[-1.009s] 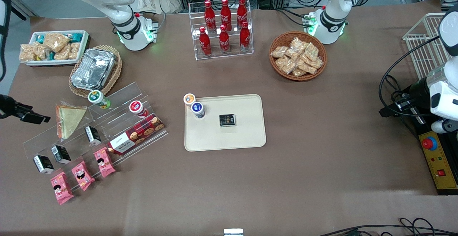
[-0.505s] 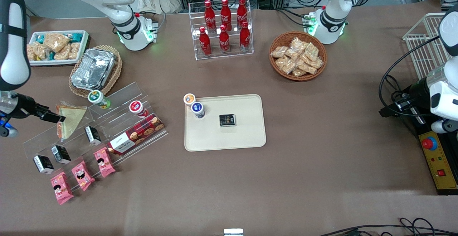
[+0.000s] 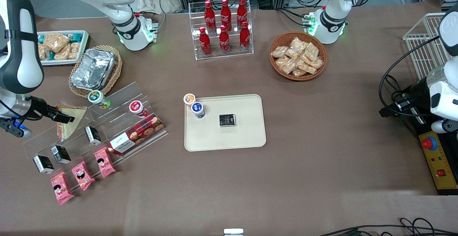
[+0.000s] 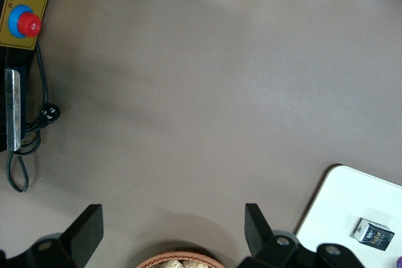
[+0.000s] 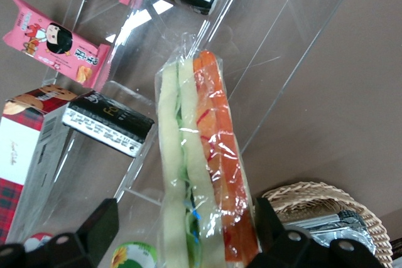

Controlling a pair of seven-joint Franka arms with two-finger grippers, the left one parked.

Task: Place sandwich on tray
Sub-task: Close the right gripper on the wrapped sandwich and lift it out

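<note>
The sandwich (image 3: 74,118), a plastic-wrapped wedge with pale bread and orange and green filling, leans on the top step of a clear acrylic stand toward the working arm's end of the table. My right gripper (image 3: 65,117) is open at the sandwich's edge. In the right wrist view its two black fingers (image 5: 99,225) stand on either side of the sandwich (image 5: 201,174), with a gap at one finger, and the gripper (image 5: 185,229) straddles it. The beige tray (image 3: 247,132) lies mid-table and also shows in the left wrist view (image 4: 342,196).
On the tray stand two lidded cups (image 3: 197,109) and a small black box (image 3: 227,120). The acrylic stand (image 3: 118,121) also holds cups, a cookie box (image 3: 136,134), black boxes and pink packets. A foil container (image 3: 93,68) in a wicker basket sits close to the sandwich.
My right arm has come in from the working arm's end of the table toward the sandwich. The fingers now reach its edge. The sandwich has not moved.
</note>
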